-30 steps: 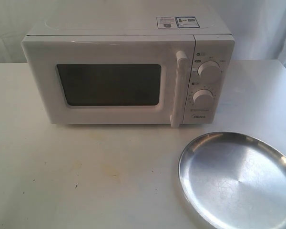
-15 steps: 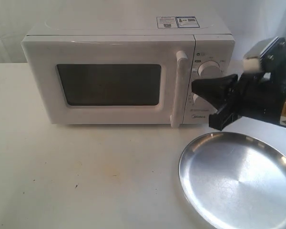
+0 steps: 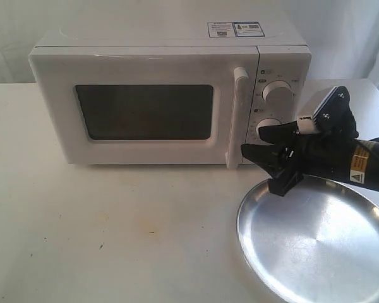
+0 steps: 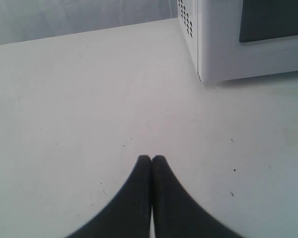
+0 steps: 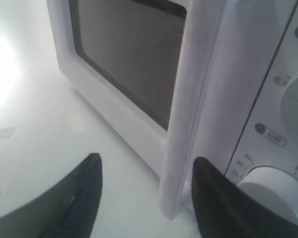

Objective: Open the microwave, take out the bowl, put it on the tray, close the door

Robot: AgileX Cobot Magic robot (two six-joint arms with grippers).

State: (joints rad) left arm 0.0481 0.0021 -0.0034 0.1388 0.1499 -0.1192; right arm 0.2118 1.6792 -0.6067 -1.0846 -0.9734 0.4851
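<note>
The white microwave stands at the back of the table with its door closed. The bowl is hidden. The steel tray lies in front of the knob panel. My right gripper is open, level with the lower end of the door's bar handle. In the right wrist view the handle stands between the two spread fingers of the gripper; neither finger touches it. My left gripper is shut on nothing, low over bare table beside the microwave's side wall. It does not show in the exterior view.
Two round knobs sit right of the handle, and the lower one is close to one right finger. My right arm hangs over the tray's far rim. White table stretches to the front left.
My right arm came in from the right a second ago. It has since dropped lower and moved left, bringing its open fingers near the bottom of the door handle.
</note>
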